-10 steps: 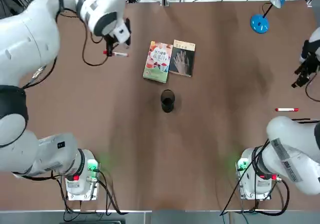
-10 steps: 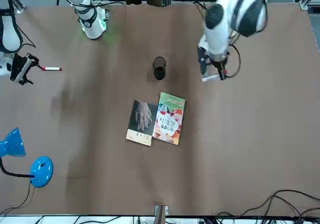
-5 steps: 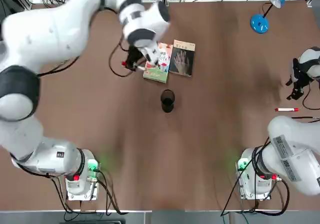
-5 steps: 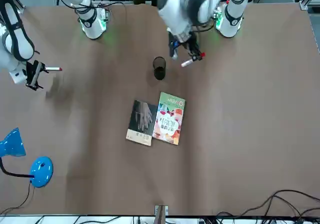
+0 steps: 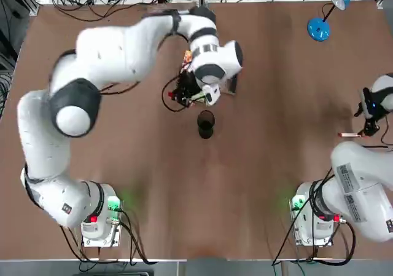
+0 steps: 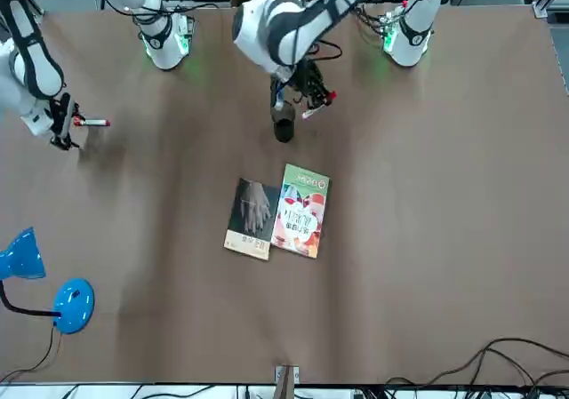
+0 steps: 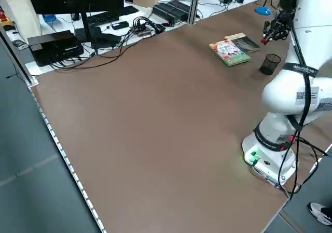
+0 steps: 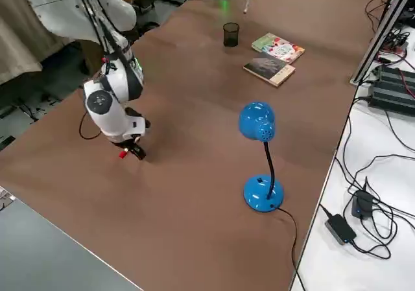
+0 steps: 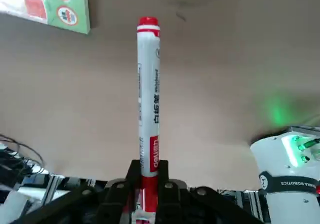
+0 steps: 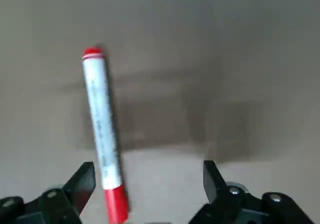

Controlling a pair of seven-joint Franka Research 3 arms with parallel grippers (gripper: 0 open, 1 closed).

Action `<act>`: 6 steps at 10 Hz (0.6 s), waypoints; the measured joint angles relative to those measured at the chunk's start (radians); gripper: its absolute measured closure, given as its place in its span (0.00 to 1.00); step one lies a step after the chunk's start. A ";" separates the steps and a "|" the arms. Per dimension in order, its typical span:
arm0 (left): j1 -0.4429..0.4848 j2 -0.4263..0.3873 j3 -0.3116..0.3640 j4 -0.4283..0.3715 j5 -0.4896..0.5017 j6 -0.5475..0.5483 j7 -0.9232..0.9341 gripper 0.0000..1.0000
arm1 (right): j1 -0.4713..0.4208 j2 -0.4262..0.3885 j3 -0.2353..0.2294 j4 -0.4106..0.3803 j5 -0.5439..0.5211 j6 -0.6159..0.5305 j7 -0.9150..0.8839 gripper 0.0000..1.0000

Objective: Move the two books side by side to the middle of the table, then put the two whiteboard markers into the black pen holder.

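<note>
The books (image 6: 276, 214) lie side by side mid-table; neither marker is in the pen holder (image 5: 206, 124). The left tool (image 9: 147, 184) grips one marker (image 9: 148, 99) near the holder; the right tool (image 10: 150, 184), spread open, is over the other (image 10: 104, 129), near the table's right edge.

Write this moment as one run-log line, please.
left claw: shut on whiteboard marker | right claw: open, above other marker | books: side by side | pen holder: upright
</note>
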 joint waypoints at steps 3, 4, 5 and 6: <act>-0.184 0.043 0.163 0.107 0.000 -0.034 0.008 0.82 | -0.061 0.000 0.001 -0.008 -0.013 0.001 -0.049 0.04; -0.216 0.057 0.179 0.119 0.000 -0.035 0.010 0.82 | -0.078 0.000 0.001 -0.011 -0.013 0.004 -0.084 0.04; -0.242 0.067 0.179 0.125 0.000 -0.038 0.010 0.82 | -0.100 0.000 0.001 -0.014 -0.013 0.004 -0.112 0.06; -0.267 0.078 0.180 0.126 0.000 -0.040 0.010 0.82 | -0.119 0.000 0.001 -0.018 -0.013 0.004 -0.139 0.07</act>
